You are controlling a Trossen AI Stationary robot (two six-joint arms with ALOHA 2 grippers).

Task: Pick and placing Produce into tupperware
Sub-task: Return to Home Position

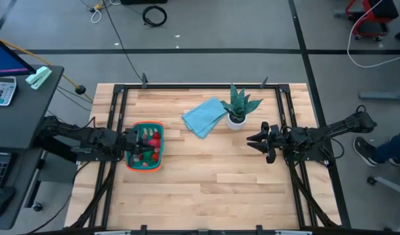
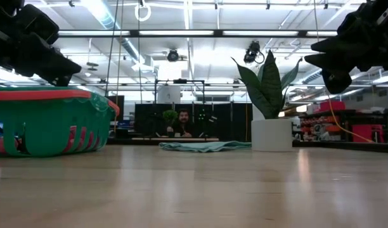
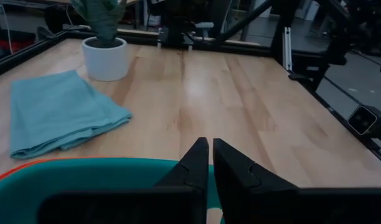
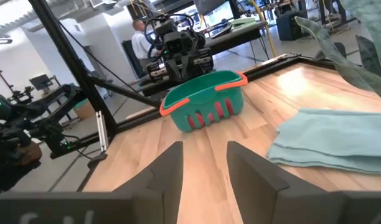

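The teal tupperware with an orange rim (image 1: 154, 123) sits on the table's left part, also seen in the low view (image 2: 48, 120) and the right wrist view (image 4: 203, 93). Red produce (image 1: 150, 142) lies inside it, showing red through the wall slots (image 4: 206, 115). My left gripper (image 1: 131, 141) (image 3: 210, 155) hovers shut just above the tupperware's middle, holding nothing. My right gripper (image 1: 254, 140) (image 4: 203, 162) is open and raised over the table's right part, pointing at the tupperware from afar.
A light blue folded cloth (image 1: 205, 117) lies at the far middle of the table. A spiky potted plant in a white pot (image 1: 238, 108) stands next to it, close to my right gripper. Bare wood spans the middle and near side. A person sits beyond the table (image 2: 183, 123).
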